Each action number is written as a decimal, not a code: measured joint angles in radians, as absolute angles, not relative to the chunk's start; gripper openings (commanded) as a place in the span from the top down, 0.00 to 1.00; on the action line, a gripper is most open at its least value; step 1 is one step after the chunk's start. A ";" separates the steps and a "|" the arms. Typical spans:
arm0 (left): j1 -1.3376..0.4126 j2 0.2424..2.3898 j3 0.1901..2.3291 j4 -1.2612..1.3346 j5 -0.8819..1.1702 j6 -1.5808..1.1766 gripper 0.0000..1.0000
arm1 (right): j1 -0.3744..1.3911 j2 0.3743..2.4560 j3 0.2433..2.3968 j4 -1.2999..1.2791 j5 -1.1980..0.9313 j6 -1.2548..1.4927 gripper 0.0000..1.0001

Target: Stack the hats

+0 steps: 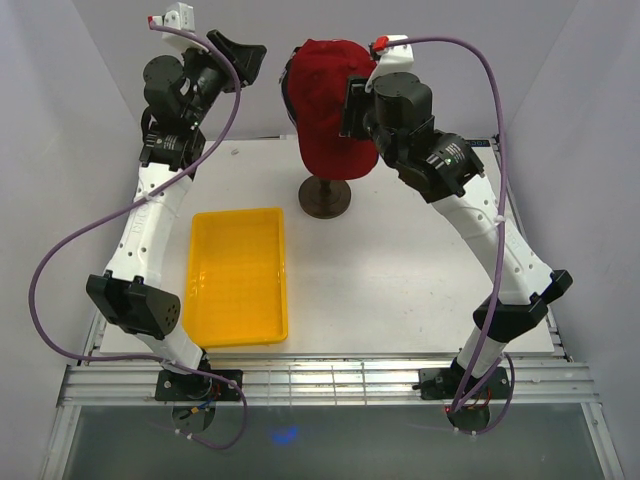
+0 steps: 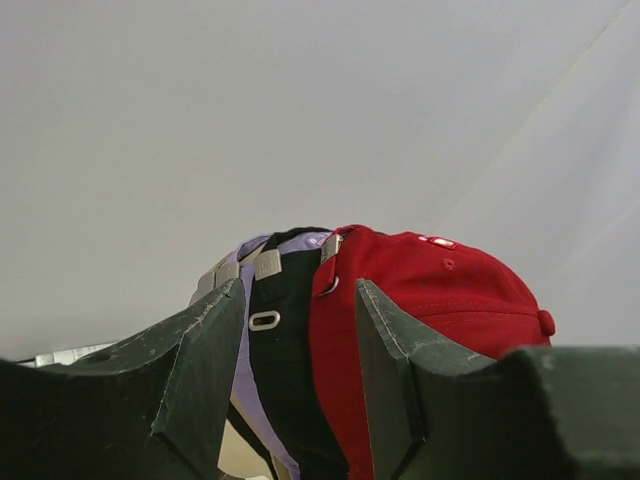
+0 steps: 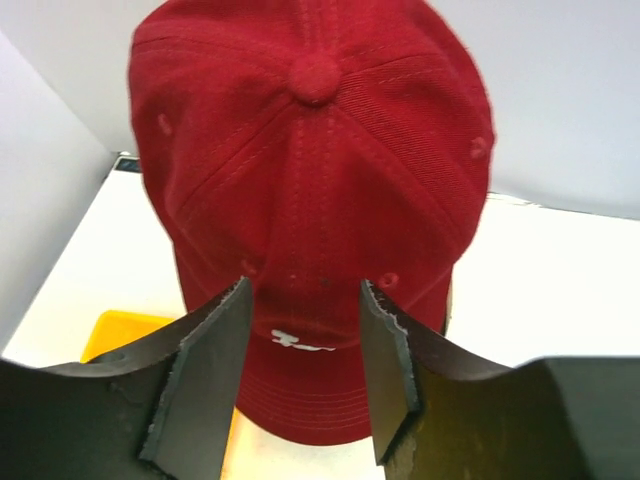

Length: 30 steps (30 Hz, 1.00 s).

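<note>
From above, the dark red hat (image 1: 325,105) sits at upper centre, topping a stack over a dark stand (image 1: 325,197). A yellow tray (image 1: 238,280) lies at lower left. The left gripper (image 1: 245,55) hangs just left of the stack, and the right gripper (image 1: 350,105) is against its right side.

The left wrist view shows that gripper's jaws spread, with lavender hat (image 2: 245,380), black hat (image 2: 280,380) and red nested beyond them.

In the right wrist view the jaws are parted around the red crown, though contact is unclear.
</note>
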<state>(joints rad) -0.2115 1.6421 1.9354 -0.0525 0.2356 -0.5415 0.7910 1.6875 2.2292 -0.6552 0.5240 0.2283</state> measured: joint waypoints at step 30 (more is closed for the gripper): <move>-0.211 1.641 1.893 -0.055 0.236 -0.535 0.42 | 0.743 1.686 2.223 -0.482 0.371 0.065 0.83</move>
<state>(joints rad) -0.2111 1.6405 1.8927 -0.0551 0.2359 -0.5346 0.7429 1.6859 2.2230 -0.4816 0.3710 0.0654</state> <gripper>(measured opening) 0.582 0.175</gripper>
